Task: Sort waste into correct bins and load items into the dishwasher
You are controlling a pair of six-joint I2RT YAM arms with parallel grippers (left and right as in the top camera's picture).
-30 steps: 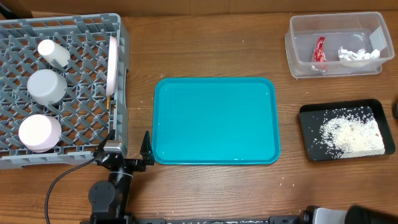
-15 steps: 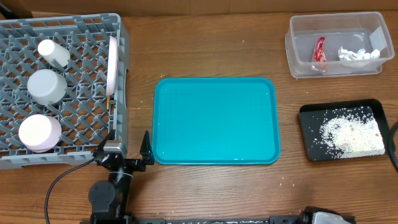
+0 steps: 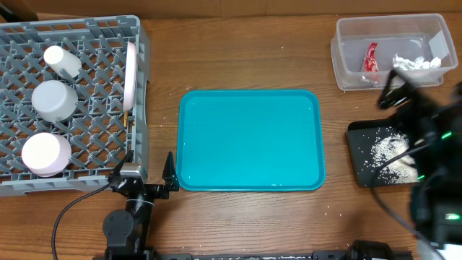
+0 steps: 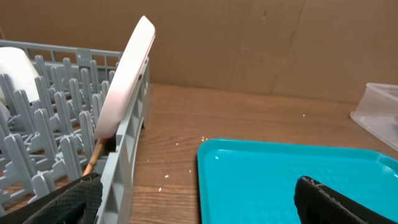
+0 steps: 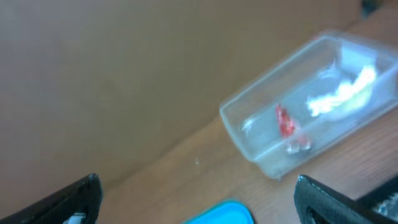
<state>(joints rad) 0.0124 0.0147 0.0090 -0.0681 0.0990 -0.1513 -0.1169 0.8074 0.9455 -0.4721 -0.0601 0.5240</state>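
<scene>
Right claw (image 3: pixel 393 90), jaws wide and empty, swings into the frame's right over the black tray (image 3: pixel 359 166), with sorting seemingly finished.

A clear tub (image 5: pixel 249 142) holds a red wrapper (image 5: pixel 286 122) and white tissue (image 5: pixel 339 97).

Robot lab bench: wooden table (image 3: pixel 245 58), cardboard backdrop (image 4: pixel 249 43), cabled arm base (image 3: pixel 128 225) at the near edge.
</scene>
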